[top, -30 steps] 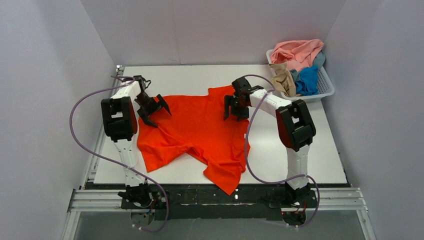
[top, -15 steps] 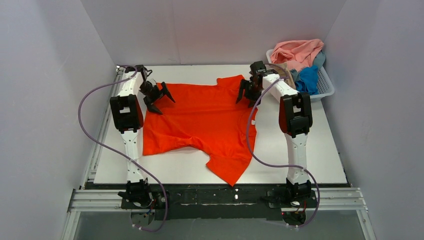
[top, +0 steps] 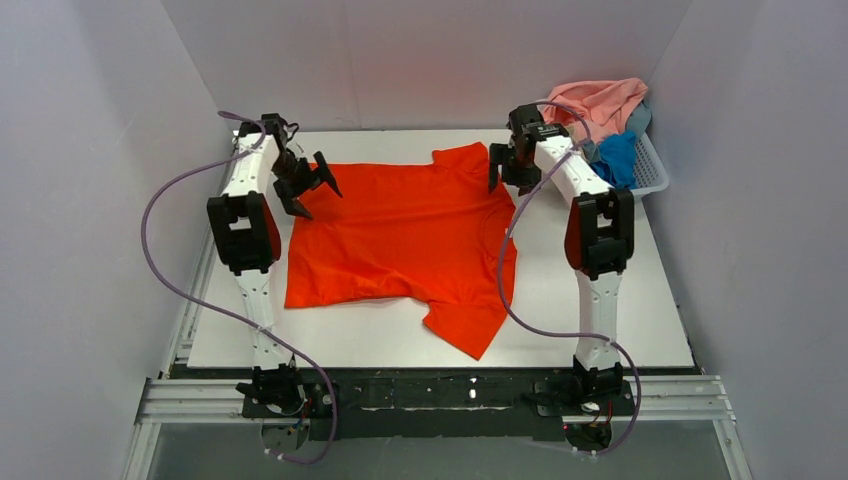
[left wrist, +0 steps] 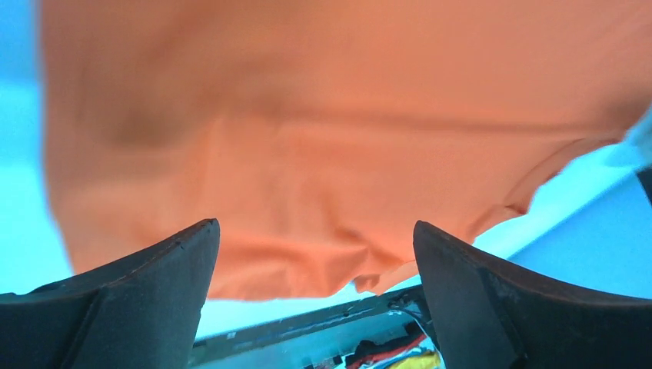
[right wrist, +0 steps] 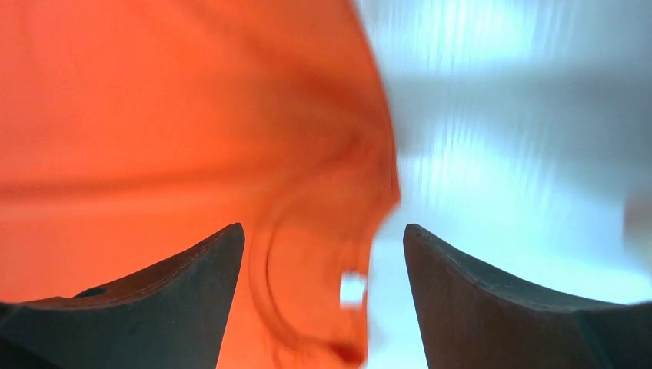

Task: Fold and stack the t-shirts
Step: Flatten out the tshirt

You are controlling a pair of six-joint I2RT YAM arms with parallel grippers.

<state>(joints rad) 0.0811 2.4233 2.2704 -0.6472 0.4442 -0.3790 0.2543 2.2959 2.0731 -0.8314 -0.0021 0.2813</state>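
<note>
Centrally on the white table (top: 340, 345), the orange-red t-shirt (top: 400, 235) is seen spread nearly flat; its collar is turned toward the right of the top view, one sleeve is pointed at the lower middle of the frame, and the other is laid at the upper middle. The left gripper (top: 316, 192) is held over the shirt's upper-left corner with its jaws spread wide; in the left wrist view nothing is pinched between the dark fingers (left wrist: 115, 307), and cloth, the table and its dark frame edge are seen beyond them. The right gripper (top: 508, 178) is placed just above the upper sleeve, its jaws likewise parted and empty (the right wrist view is blurred). At the upper right, a salmon pink t-shirt (top: 600, 100) and a blue t-shirt (top: 618, 160) are heaped in a white basket (top: 655, 165).
</note>
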